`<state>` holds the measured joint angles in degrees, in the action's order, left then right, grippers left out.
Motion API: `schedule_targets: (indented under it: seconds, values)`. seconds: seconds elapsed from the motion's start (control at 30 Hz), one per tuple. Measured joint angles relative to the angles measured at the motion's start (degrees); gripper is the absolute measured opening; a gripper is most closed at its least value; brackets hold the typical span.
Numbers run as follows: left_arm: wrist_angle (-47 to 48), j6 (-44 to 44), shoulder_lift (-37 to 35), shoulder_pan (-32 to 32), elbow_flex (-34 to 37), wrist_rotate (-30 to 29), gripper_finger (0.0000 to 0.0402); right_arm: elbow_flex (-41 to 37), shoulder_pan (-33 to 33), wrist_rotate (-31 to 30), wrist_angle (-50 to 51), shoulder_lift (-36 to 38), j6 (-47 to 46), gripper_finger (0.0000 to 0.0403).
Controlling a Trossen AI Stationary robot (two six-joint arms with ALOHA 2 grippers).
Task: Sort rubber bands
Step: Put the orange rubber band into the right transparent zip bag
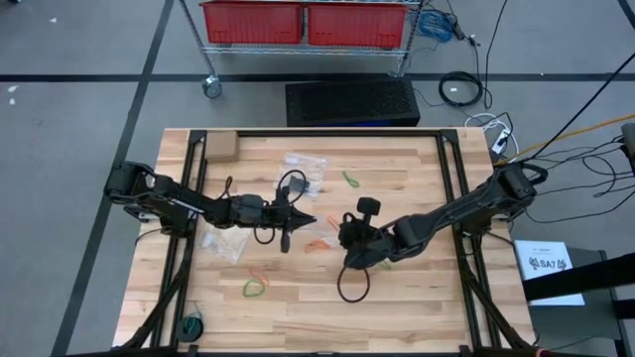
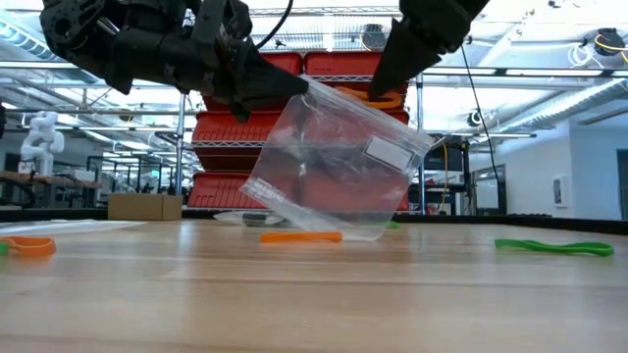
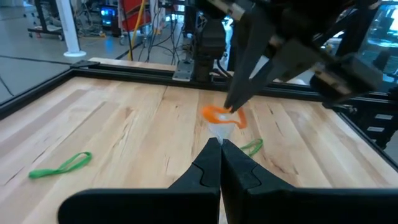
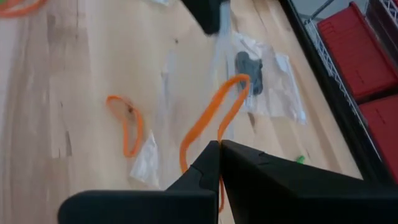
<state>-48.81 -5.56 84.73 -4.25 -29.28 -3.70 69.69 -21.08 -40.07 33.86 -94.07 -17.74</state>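
Observation:
My left gripper is shut on a clear zip bag over the table's middle. My right gripper comes slanting down from the right, shut on an orange rubber band right at the bag's top edge. Another orange band lies flat on the table under the bag. Green bands and an orange one lie loose on the wood. In the high view both grippers nearly meet. My left gripper pinches the bag's upper corner between its two fingers, coming in about level from the table's left. The bag hangs tilted below the fingers, its lower edge down at the table. My right gripper pinches one end of the orange band between its fingertips, slanting down from the right. The rest of the loop sticks out past the fingertips, clear of the table, at the bag's top edge.
A second zip bag with black bands lies toward the far edge, a third bag near the left. A small cardboard box sits at the far left corner. A black cable loop hangs under the right arm.

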Motion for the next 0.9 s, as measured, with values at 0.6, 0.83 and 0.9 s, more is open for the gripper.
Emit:
schedule_targets:
  seconds: [0.6,0.83,0.9]
  values:
    - [-0.2,0.1,0.0,0.0,0.0,0.5,0.0000,0.0,0.0,-5.6,2.2,-0.1,-0.9,0.0000]
    - [-0.2,0.3,0.0,0.0,0.0,0.5,0.0000,0.0,-0.7,-8.4,1.4,0.2,0.3,0.0000]
    - [-0.1,0.3,0.0,0.0,0.0,0.5,0.0000,0.0,-1.2,-9.4,0.6,0.2,1.0,0.0000]
